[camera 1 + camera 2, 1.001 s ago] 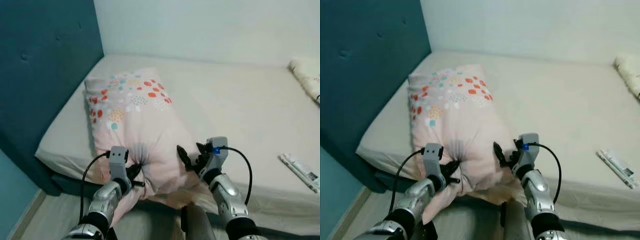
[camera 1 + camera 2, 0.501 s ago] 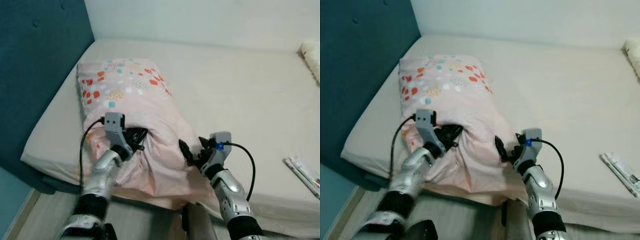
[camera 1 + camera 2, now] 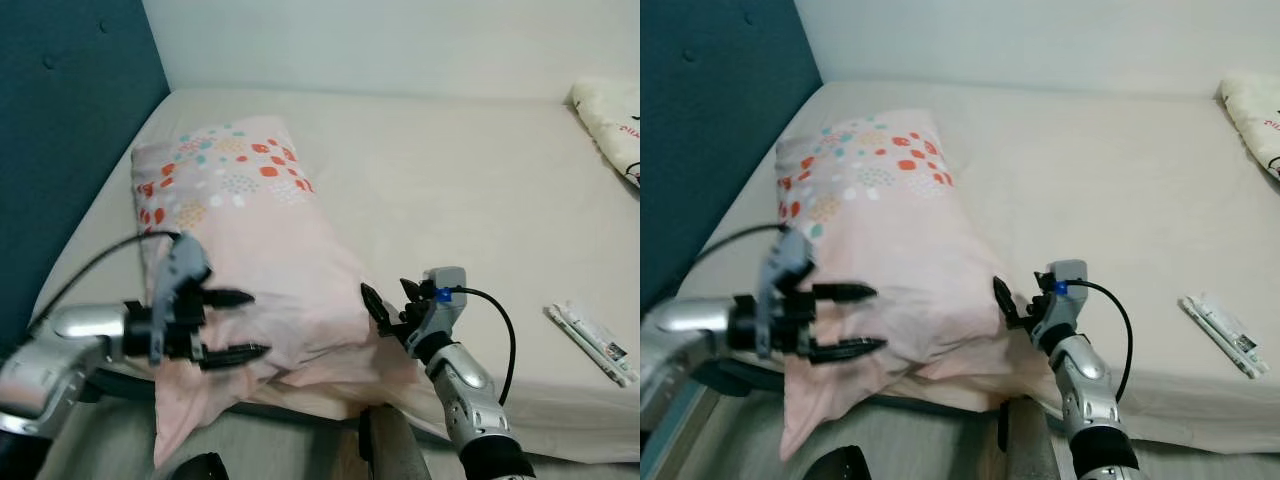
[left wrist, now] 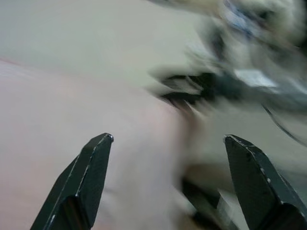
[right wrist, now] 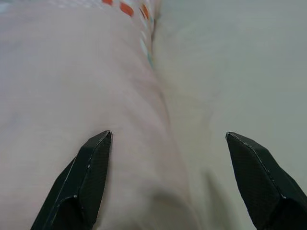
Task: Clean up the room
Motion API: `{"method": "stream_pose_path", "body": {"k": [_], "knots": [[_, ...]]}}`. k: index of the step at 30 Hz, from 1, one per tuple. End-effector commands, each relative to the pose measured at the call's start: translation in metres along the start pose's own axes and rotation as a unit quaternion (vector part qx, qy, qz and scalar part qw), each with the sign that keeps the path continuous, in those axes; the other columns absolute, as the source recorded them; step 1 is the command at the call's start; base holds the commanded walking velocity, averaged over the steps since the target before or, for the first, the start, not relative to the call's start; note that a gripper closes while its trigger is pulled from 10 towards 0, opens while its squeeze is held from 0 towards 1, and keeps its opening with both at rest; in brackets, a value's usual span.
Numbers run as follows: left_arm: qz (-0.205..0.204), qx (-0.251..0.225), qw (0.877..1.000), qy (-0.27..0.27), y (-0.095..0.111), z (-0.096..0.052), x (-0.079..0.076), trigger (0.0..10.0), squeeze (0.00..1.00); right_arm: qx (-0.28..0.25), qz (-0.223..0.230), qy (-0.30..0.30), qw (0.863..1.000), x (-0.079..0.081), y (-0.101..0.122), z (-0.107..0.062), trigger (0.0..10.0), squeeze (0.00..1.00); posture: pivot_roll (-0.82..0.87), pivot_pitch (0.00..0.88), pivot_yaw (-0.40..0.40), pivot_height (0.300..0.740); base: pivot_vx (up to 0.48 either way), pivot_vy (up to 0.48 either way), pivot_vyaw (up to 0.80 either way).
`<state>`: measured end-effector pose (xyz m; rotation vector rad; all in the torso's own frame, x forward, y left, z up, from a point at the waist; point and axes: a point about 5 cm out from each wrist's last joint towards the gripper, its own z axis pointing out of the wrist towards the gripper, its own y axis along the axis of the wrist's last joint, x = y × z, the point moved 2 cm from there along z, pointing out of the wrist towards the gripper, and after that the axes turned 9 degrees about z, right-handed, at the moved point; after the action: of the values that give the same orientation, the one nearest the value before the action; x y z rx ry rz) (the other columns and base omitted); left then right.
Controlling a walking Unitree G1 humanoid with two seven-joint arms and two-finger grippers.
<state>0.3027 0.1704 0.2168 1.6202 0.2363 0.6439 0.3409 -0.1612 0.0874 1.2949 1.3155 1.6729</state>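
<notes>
Left eye view: a pink pillow (image 3: 255, 250) with orange, teal and white dots lies on the bed (image 3: 470, 200), its dotted end toward the white wall and its plain end drooping over the bed's near edge. The left gripper (image 3: 235, 325) hangs at that near end with fingers spread, holding nothing. The right gripper (image 3: 385, 300) sits just beside the pillow's right near corner, fingers also apart. The mattress stretches bare from the pillow toward the wall. A folded paper (image 3: 590, 345) lies well apart from the pillow near the bed's front edge, and a cream blanket (image 3: 610, 115) sits at the far right.

Right eye view: same layout; the pillow's lower flap hangs past the mattress edge.

Left wrist view: blurred; both fingers (image 4: 81, 182) are wide apart over pink fabric.

Right wrist view: one open finger (image 5: 86, 177) is over the pillow, the other over the sheet.
</notes>
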Motion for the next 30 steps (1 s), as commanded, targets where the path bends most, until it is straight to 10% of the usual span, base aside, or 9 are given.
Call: {"method": "stream_pose_path", "body": {"k": [1,5,7,9,11,14,17,25,30], "knots": [[-0.060,0.041,0.992,0.101,-0.027,0.003,0.018,10.0,1.00,0.009,0.003,0.003,1.000,0.002,-0.004,0.000,10.0,0.00,-0.11,0.118,-0.006,0.522,0.000,0.000,0.00],[-0.088,0.065,0.979,0.170,-0.043,0.005,0.030,10.0,1.00,0.008,0.002,0.003,1.000,0.002,-0.003,0.001,10.0,0.00,-0.11,0.118,-0.005,0.522,0.000,0.000,0.00],[-0.153,0.105,0.948,0.258,-0.072,0.001,0.038,10.0,1.00,0.007,0.002,0.003,1.000,0.003,-0.002,0.001,10.0,0.00,-0.12,0.120,-0.002,0.522,0.000,0.000,0.00],[-0.269,0.175,0.862,0.393,-0.133,-0.022,0.035,10.0,1.00,0.007,0.001,0.000,1.000,0.002,-0.003,-0.001,10.0,0.00,-0.12,0.126,0.004,0.522,0.000,0.000,0.00],[-0.269,0.175,0.862,0.393,-0.133,-0.022,0.035,10.0,1.00,0.007,0.001,0.000,1.000,0.002,-0.003,-0.001,10.0,0.00,-0.12,0.126,0.004,0.522,0.000,0.000,0.00],[-0.358,0.174,0.765,0.506,-0.168,-0.058,0.029,10.0,1.00,0.008,0.001,-0.005,1.000,-0.001,-0.004,-0.004,10.0,0.00,-0.12,0.132,0.006,0.522,0.000,0.000,0.00],[-0.403,0.147,0.727,0.536,-0.176,-0.067,0.025,10.0,1.00,0.009,0.001,-0.009,1.000,-0.003,-0.005,-0.006,10.0,0.00,-0.12,0.134,0.005,0.522,0.000,0.000,0.00],[-0.457,0.026,0.677,0.577,-0.167,-0.074,0.034,10.0,1.00,0.010,0.001,-0.008,1.000,-0.001,-0.005,-0.004,10.0,0.00,-0.11,0.137,0.001,0.522,0.000,0.000,0.00],[-0.511,-0.055,0.695,0.503,-0.157,-0.052,0.030,10.0,1.00,0.014,-0.001,-0.005,1.000,0.000,-0.005,-0.004,10.0,0.00,-0.11,0.139,-0.006,0.522,0.000,0.000,0.00]]}}
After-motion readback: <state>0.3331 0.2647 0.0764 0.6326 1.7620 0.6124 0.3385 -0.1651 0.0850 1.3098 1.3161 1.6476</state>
